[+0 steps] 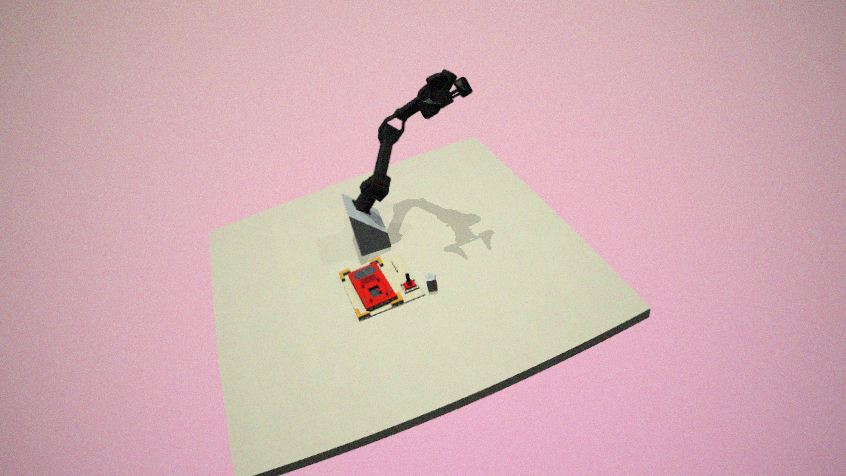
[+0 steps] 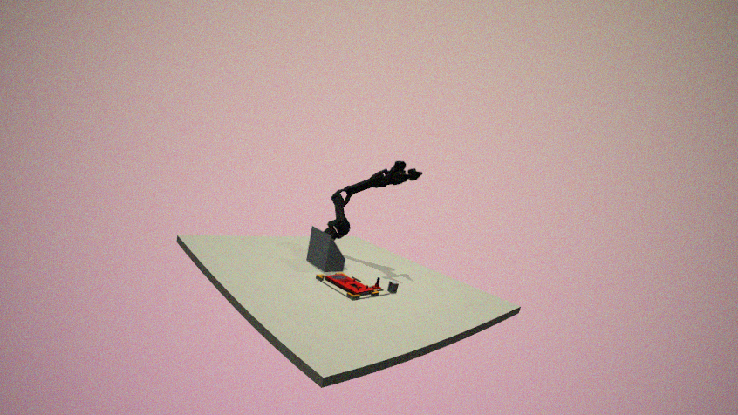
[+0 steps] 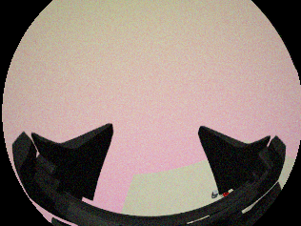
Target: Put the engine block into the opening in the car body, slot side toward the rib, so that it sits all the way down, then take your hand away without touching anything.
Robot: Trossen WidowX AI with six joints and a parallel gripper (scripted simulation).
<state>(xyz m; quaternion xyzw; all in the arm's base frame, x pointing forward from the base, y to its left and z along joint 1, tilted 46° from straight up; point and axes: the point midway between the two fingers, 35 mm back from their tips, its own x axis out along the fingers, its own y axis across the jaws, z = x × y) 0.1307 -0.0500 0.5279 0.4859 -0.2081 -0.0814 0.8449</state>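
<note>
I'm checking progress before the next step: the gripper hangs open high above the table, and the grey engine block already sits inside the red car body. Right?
Not quite. The engine block is not in the car body; the top view shows it standing on the table beside the fixture, apart from the body. The rest holds: the gripper hangs open, high above the table.

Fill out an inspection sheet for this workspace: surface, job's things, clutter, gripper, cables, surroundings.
Surface: pale square table with a dark edge.
Job's things: red car body flat on a white board with orange corner brackets; small grey engine block stands on the table beside the board, not inserted.
Clutter: small black-and-red part on the board.
Gripper: gripper open, empty, raised high, far from the parts.
Cables: nothing seen.
Surroundings: plain pink backdrop; grey wedge pedestal carries the arm.
</note>
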